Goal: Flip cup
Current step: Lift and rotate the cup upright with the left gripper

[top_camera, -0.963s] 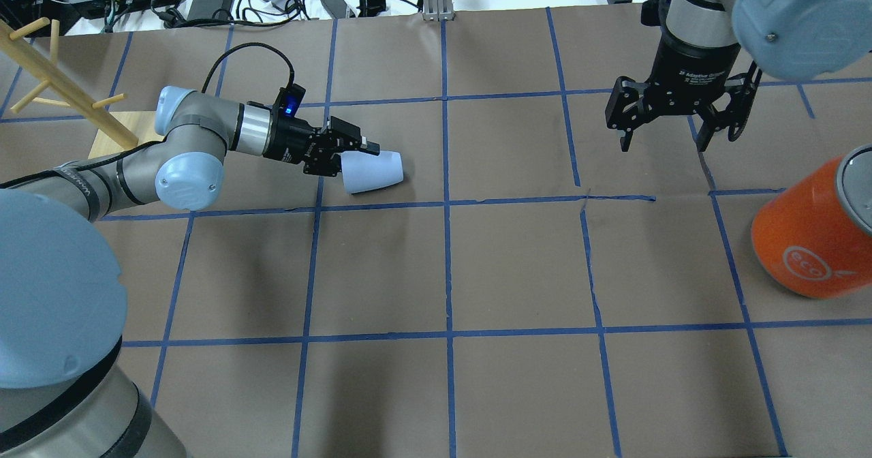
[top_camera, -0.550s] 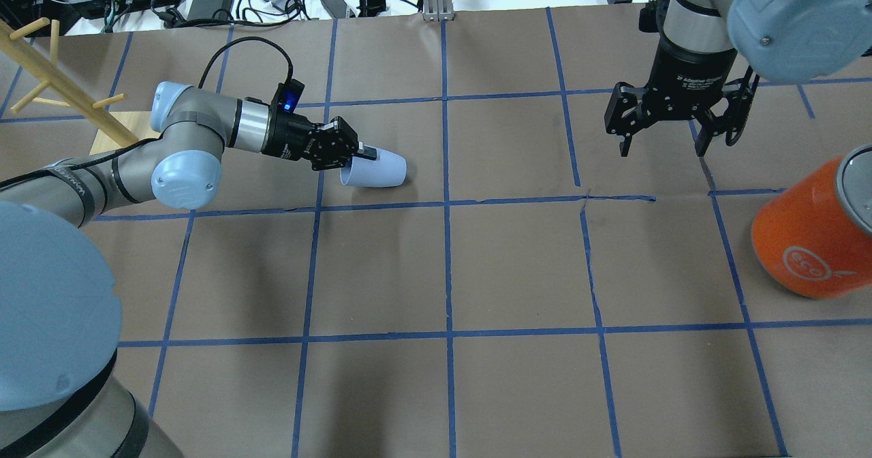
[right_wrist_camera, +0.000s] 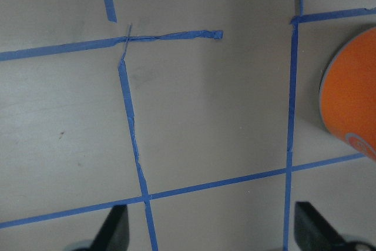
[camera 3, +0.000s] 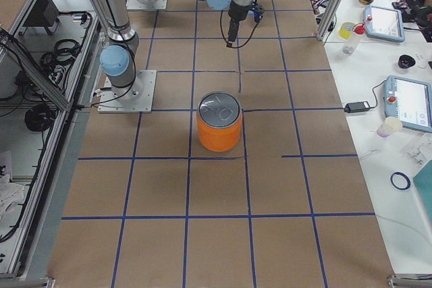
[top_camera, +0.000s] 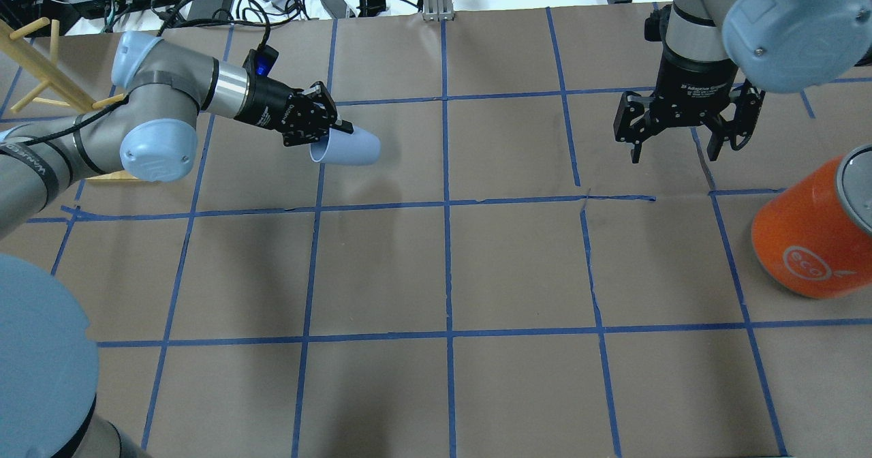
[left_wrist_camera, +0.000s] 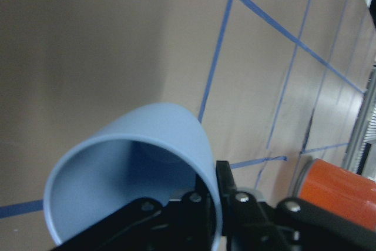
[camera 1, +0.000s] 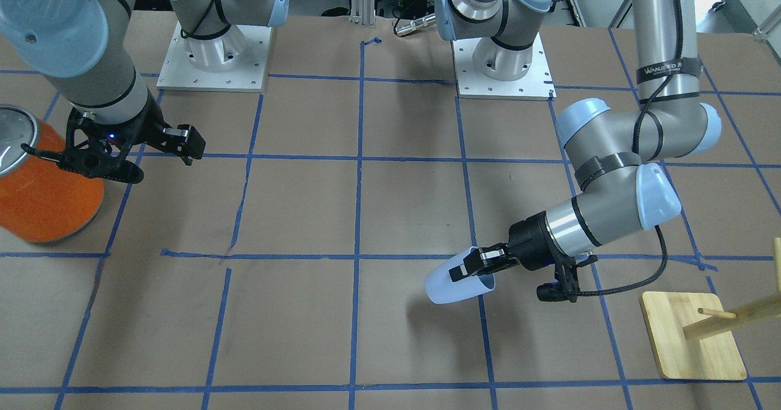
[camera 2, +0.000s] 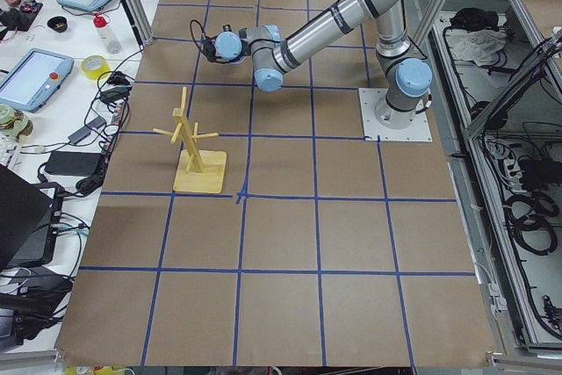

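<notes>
The pale blue cup (top_camera: 349,148) is held on its side above the table, base pointing right in the overhead view. My left gripper (top_camera: 330,135) is shut on the cup's rim, one finger inside and one outside. In the front view the cup (camera 1: 453,285) hangs off the gripper (camera 1: 475,266) with its shadow on the paper below. The left wrist view looks into the cup's open mouth (left_wrist_camera: 126,174). My right gripper (top_camera: 674,155) is open and empty, far to the right above the table; its fingertips (right_wrist_camera: 114,230) frame bare paper.
A large orange can (top_camera: 811,236) with a silver top stands at the right edge, close to the right gripper; it also shows in the front view (camera 1: 43,193). A wooden peg rack (top_camera: 54,83) stands at the far left behind the left arm. Cables lie beyond the table's far edge.
My left gripper has lifted the cup off the table and carried it back and to the left, turning the wrist. The right gripper has shifted slightly.
</notes>
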`<state>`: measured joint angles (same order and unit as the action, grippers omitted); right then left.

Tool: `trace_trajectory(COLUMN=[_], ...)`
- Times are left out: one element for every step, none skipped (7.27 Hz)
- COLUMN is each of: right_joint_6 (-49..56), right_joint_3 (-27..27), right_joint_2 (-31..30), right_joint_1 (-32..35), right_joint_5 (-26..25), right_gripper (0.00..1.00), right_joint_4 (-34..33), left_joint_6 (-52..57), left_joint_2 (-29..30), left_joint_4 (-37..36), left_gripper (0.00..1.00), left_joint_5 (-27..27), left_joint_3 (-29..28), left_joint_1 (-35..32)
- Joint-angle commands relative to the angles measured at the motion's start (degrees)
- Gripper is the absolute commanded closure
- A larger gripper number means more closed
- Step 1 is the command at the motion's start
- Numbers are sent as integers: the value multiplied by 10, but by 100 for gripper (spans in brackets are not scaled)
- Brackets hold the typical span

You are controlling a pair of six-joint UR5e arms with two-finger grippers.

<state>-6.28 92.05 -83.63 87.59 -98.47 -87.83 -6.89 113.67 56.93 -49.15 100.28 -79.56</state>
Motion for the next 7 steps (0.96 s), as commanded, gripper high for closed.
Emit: trace_trajectory(right_joint_6=[-11, -14, -28, -29, -28, -18, -1], right_joint_3=[-8, -11, -18, -34, -55, -77, -83], right_joint_2=[-6, -6, -6, -7, -7, -7, -7], right_joint_1=[1, 1, 1, 1, 0, -1, -1], right_joint_5=[6, 19, 47, 71, 98, 100, 106], right_gripper=[0, 0, 0, 0, 0, 0, 0], right_joint_4=[-2, -2, -2, 1, 19, 47, 46], left_joint_6=[-6, 1, 30, 86, 103, 152, 157], left_joint_2=[-7, -7, -8, -9, -20, -31, -37], left_joint_4=[5, 6, 8, 10, 12, 6, 2], left_gripper=[100, 100, 100, 100, 100, 100, 100], left_joint_5=[-170, -268, -337, -393, -397, -417, -422], left_joint_3=[-46, -63, -68, -58, -35, -10, 3], left_joint_1=[-19, -37, -46, -50, -48, -45, -43])
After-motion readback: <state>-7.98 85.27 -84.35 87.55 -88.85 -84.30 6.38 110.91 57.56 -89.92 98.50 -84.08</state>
